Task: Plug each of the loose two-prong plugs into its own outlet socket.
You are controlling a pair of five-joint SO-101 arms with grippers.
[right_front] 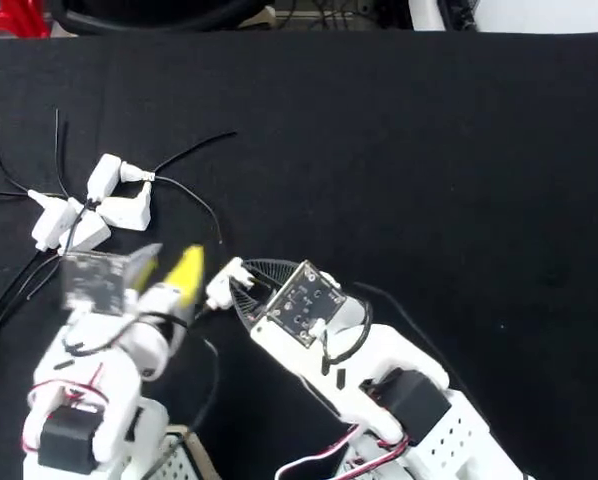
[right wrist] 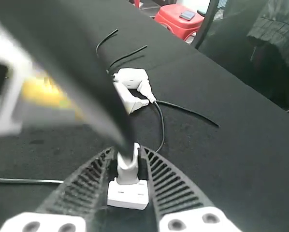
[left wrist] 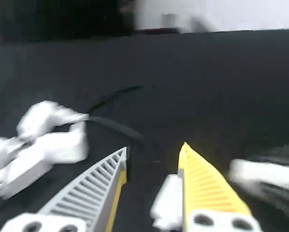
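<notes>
Several white plugs and socket blocks (right_front: pixel 89 205) with thin black cords lie bunched at the table's left, also in the left wrist view (left wrist: pixel 43 140) and the right wrist view (right wrist: pixel 130 89). My right gripper (right_front: pixel 231 288) (right wrist: pixel 126 152) is shut on a white plug (right wrist: pixel 127 166) whose black cord rises from it; the plug sits on a white socket block (right wrist: pixel 128 194). My left gripper (right_front: pixel 172 256) (left wrist: pixel 154 150) is open just left of it, grey and yellow fingers apart. A blurred white piece (left wrist: pixel 166 203) lies under the yellow finger (left wrist: pixel 202 183).
Black cloth covers the table (right_front: pixel 429 150). Loose black cords (right_front: pixel 194 150) spread out from the cluster to the left and toward the middle. A red object (right_front: pixel 14 15) stands beyond the far left edge.
</notes>
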